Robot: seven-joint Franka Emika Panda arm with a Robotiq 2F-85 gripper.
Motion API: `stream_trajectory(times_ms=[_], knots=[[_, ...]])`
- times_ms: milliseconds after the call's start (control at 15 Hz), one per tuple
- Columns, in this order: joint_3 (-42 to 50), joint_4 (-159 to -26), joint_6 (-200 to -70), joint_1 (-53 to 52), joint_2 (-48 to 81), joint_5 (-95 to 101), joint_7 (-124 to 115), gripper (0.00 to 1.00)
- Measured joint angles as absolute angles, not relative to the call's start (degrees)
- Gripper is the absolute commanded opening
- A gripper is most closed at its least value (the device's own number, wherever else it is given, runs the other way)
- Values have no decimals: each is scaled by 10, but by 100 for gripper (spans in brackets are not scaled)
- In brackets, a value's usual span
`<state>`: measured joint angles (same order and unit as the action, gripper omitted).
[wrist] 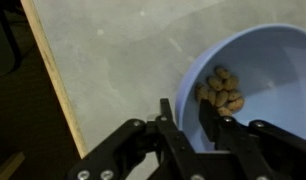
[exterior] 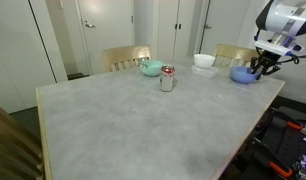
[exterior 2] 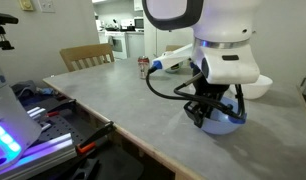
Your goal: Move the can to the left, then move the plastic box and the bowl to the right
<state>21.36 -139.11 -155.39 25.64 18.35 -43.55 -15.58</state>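
The light-blue bowl (wrist: 263,70) stands near the table's corner, seen in both exterior views (exterior: 241,74) (exterior 2: 225,122). It holds a small heap of tan pieces (wrist: 221,90). My gripper (wrist: 185,110) straddles its rim, one finger outside and the other inside, jaws slightly apart and open. In the exterior views the gripper (exterior: 261,68) (exterior 2: 208,112) hangs low over the bowl's edge. The silver can (exterior: 168,79) (exterior 2: 145,66) stands upright mid-table, well away from the gripper. The plastic box (exterior: 204,71) lies flat by the far edge under a white bowl (exterior: 204,60).
A teal bowl (exterior: 151,68) sits behind the can. Wooden chairs (exterior: 126,57) (exterior 2: 86,55) stand along the far side. The table's wooden edge (wrist: 53,80) runs close beside the blue bowl. Equipment and cables (exterior 2: 53,110) lie below the table.
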Motion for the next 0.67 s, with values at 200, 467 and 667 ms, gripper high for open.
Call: stream_trajectory(times_ms=[200,467,667], knots=[[214,-1386,-1554,255,174,-433,-156,87],[218,-1387,-1540,247,124,-391,-160,100],[219,-1388,-1449,245,72,-339,-156,100]])
